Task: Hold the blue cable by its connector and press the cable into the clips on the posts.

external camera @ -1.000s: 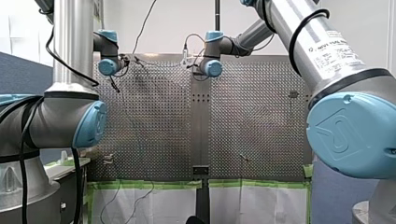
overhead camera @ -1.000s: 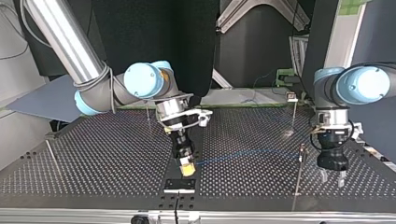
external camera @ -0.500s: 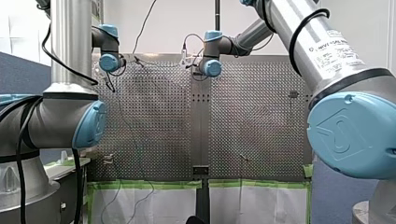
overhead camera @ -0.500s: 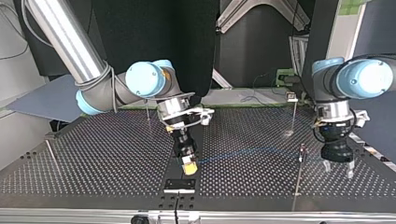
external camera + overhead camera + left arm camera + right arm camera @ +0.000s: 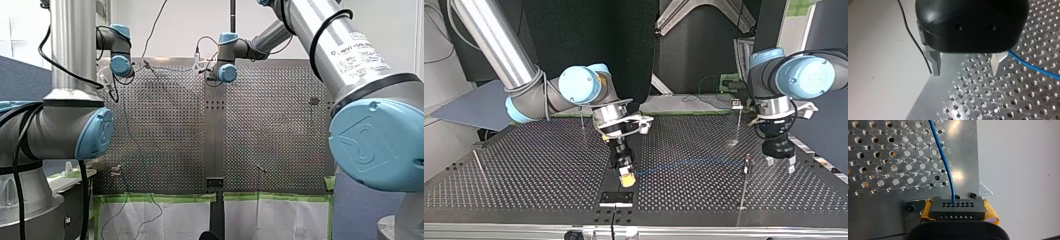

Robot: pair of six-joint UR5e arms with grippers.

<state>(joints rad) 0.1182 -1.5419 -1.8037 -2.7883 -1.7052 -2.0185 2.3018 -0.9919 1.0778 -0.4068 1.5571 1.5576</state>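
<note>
Pinching the connector (image 5: 958,208) between yellow pads, my right end effector (image 5: 626,176) sits at the top view's near table (image 5: 524,175) edge, just behind a black plate (image 5: 616,198). Tight there. The blue cable (image 5: 944,160) leaves the connector across open table toward a thin post (image 5: 743,190); its far end is hard to trace. My left end effector (image 5: 965,71) is spread, holding nothing, at the table's side edge, with the cable just beside one finger. The far post (image 5: 738,125) has a clip too small to read.
</note>
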